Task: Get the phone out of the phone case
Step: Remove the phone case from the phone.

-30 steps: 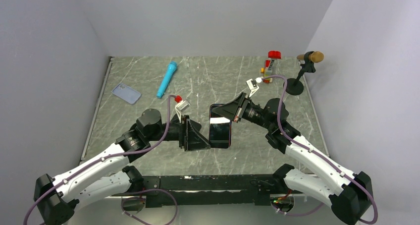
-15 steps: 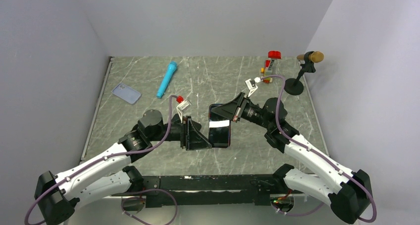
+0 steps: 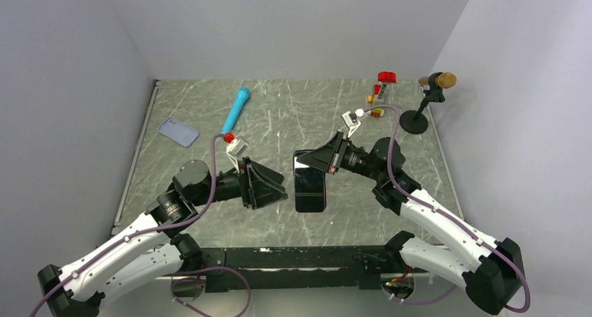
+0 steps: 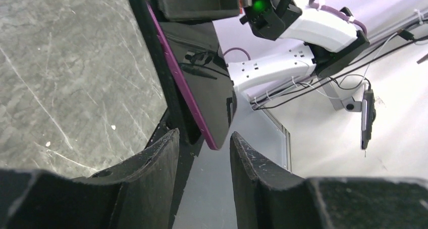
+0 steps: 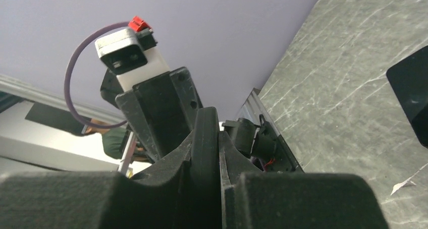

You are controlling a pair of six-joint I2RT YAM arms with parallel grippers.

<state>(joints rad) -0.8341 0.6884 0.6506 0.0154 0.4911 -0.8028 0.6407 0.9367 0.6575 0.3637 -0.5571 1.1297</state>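
The phone (image 3: 309, 184) is a black slab with a purple edge, held above the table's middle. My right gripper (image 3: 322, 160) is shut on its far end; in the right wrist view the dark phone edge (image 5: 204, 138) sits clamped between the fingers. My left gripper (image 3: 280, 191) is open and empty, just left of the phone and apart from it. In the left wrist view the phone (image 4: 194, 77) hangs just beyond the open fingertips (image 4: 169, 143). The pale blue-grey phone case (image 3: 177, 131) lies empty on the table at far left.
A blue cylinder (image 3: 235, 112) lies at the back left of centre. Small red and yellow pieces (image 3: 380, 90) and a microphone on a black stand (image 3: 422, 104) are at the back right. Grey walls enclose the table.
My left gripper has drawn back to the left and closed partway. The right gripper still holds the phone in about the same place.
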